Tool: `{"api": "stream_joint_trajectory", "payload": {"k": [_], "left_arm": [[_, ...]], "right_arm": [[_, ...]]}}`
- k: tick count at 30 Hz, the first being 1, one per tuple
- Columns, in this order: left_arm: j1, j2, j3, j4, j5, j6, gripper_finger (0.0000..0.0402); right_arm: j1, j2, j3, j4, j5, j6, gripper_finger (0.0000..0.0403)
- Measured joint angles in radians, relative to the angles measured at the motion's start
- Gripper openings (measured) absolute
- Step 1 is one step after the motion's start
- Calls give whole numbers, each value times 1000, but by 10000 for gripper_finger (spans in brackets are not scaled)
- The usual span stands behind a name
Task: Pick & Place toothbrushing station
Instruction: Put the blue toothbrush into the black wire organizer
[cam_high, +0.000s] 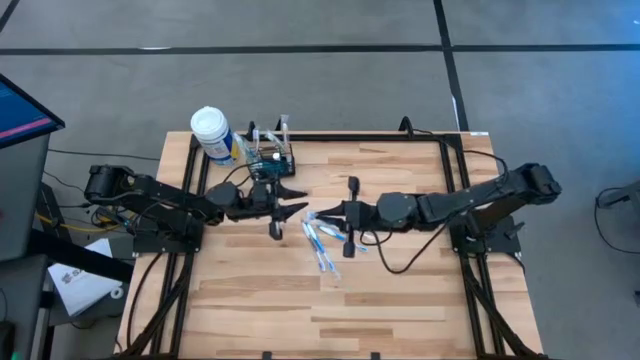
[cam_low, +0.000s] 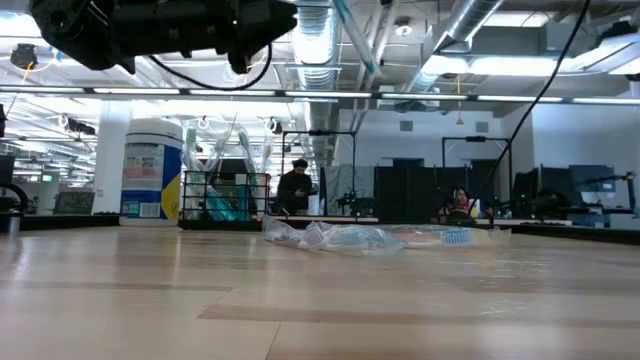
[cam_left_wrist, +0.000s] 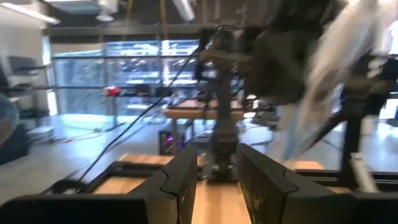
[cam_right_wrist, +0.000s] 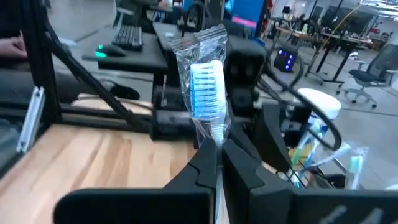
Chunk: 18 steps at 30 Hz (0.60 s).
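Note:
The black wire-mesh caddy (cam_high: 272, 160) stands at the table's far edge with wrapped items upright in it; it also shows in the low view (cam_low: 225, 200). My right gripper (cam_high: 318, 213) is near the table's middle, shut on a toothbrush in clear wrap (cam_right_wrist: 208, 87) with blue and white bristles. My left gripper (cam_high: 295, 198) is open and empty, just left of the right gripper and just in front of the caddy; its fingers stand apart in the left wrist view (cam_left_wrist: 217, 180). Several wrapped toothbrushes (cam_high: 325, 248) lie on the table below the right gripper. My right gripper pinches the wrapped toothbrush between its two fingers just below the bristle head (cam_right_wrist: 216, 135), through the clear wrap. The fingers come about level from the table's right. The head and the wrap's end stick out past the fingertips, clear of the table.
A white bottle with a blue label and a white cap (cam_high: 213, 135) stands left of the caddy, also showing in the low view (cam_low: 150, 170). A black frame (cam_high: 440, 140) runs along the table's far and side edges. Bare wood (cam_high: 300, 300) lies toward the near edge.

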Motion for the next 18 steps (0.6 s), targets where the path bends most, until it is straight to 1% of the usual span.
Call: {"api": "stream_joint_trajectory", "payload": {"k": [4, 6, 10, 18], "left_arm": [[0, 0, 0, 15, 63, 0, 106], [0, 0, 0, 21, 77, 0, 106], [0, 0, 0, 33, 79, -21, 106], [-25, 0, 0, 36, 89, -25, 106]], "right_arm": [[-15, 19, 3, 32, -6, -1, 0], [-20, 31, -2, 32, -28, 0, 0], [-42, 58, 2, 90, -73, -1, 0], [-53, 82, 0, 118, -81, -3, 0]]}}
